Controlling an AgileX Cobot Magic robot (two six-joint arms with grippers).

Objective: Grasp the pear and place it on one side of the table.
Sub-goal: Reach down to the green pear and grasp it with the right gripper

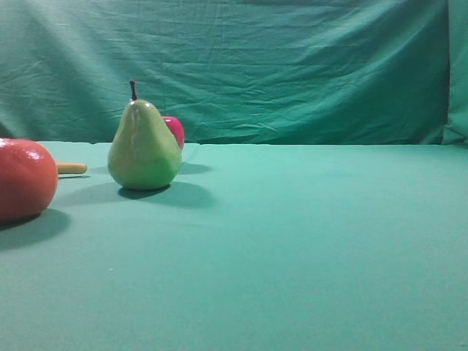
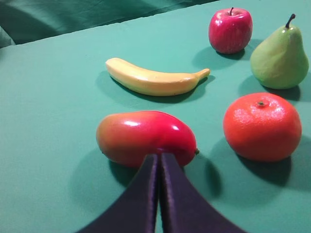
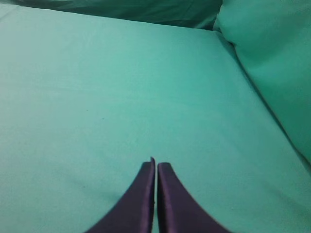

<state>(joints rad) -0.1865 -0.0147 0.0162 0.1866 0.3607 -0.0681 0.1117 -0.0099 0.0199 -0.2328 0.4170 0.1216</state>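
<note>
Left claw (image 2: 159,158) pinched closed | right claw (image 3: 156,165) closed, empty | pear (image 1: 145,145) upright on table (image 1: 307,241)

Left claw (image 2: 159,158), fingers pressed together, pointed at a mango (image 2: 146,137) just beyond its tips. Ahead of the mango, a banana (image 2: 155,80). Right of the claw, an orange (image 2: 262,126); farther off, a pear (image 2: 279,57) and an apple (image 2: 230,30), all on the green table (image 2: 53,111).

We see the pear (image 1: 145,147) hemmed by apple (image 1: 175,129) behind and orange (image 1: 25,179) to its left. Its right side lies open table (image 1: 329,219).
</note>
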